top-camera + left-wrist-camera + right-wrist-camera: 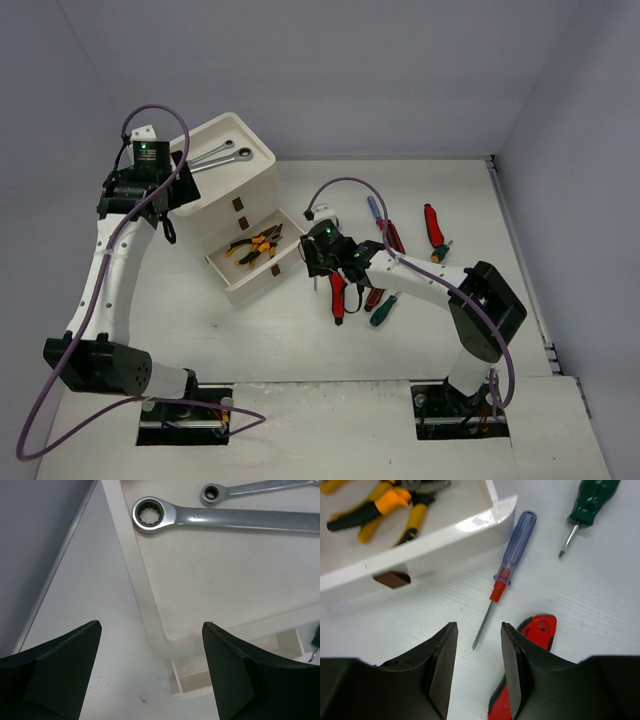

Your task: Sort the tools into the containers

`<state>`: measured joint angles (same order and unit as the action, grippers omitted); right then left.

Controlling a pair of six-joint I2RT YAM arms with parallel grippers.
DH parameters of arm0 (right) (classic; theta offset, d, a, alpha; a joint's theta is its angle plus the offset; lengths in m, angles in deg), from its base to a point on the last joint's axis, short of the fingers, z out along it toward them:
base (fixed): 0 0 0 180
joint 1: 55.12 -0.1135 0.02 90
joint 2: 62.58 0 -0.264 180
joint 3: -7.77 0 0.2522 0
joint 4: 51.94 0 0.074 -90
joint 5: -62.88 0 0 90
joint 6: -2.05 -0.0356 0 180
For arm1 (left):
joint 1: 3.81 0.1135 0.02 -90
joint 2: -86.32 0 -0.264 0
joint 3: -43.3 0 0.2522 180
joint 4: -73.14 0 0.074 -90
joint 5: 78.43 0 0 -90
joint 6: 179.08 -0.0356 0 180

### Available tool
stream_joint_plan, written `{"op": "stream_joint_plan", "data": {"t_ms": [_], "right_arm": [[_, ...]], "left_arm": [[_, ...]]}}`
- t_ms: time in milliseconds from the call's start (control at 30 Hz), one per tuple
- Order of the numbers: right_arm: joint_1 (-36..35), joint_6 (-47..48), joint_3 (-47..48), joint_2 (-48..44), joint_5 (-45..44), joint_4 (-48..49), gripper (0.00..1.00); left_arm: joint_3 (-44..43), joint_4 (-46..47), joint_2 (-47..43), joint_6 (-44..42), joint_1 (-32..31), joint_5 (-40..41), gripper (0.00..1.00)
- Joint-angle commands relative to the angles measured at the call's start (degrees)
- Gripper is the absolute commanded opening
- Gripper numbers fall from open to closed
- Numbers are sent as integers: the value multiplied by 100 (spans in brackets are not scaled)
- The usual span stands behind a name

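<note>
The containers are one white drawer box [250, 195] with a rimmed top tray [145, 610]. In that tray lie two silver ratchet wrenches [225, 517]. Its lowest drawer [262, 282] stands pulled out and holds yellow-black pliers [380, 505]. My left gripper [150, 645] hangs open and empty over the tray's corner. My right gripper [479, 630] is open just above the table by the drawer's front corner, nothing between its fingers. A clear blue screwdriver [512, 555] lies ahead of it and a red-black utility knife [540, 630] sits beside its right finger.
A green screwdriver [383, 310], red-handled tools [432, 225] and another blue screwdriver [375, 210] lie on the table right of the box. Grey walls close in the table on the left, back and right. The drawer's brown handle tab [392, 578] faces my right gripper.
</note>
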<state>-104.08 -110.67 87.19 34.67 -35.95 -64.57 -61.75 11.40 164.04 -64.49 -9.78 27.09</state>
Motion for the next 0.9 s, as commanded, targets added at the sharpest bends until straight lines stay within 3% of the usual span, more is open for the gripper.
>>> {"op": "stream_joint_plan", "data": {"t_ms": [0,133,300,400,567,867], "right_arm": [[44,850,-345,-293,671,989,37],[125,1059,-531,-103,1166,1423,35],[167,1175,-536,306,1616,1895,34],[175,1231,-450,571,1843,2147,34],[158,1314,-168,1033,2219,2558,31],[96,1411,484,1493,2171,2904,28]], "left_arm": [[-293,431,333,397,308,-220,78],[-305,593,568,592,450,-93,77],[-310,667,797,742,465,146,63],[-242,707,825,883,459,213,44],[-57,886,762,1118,465,197,0],[185,885,749,1357,448,131,0]]}}
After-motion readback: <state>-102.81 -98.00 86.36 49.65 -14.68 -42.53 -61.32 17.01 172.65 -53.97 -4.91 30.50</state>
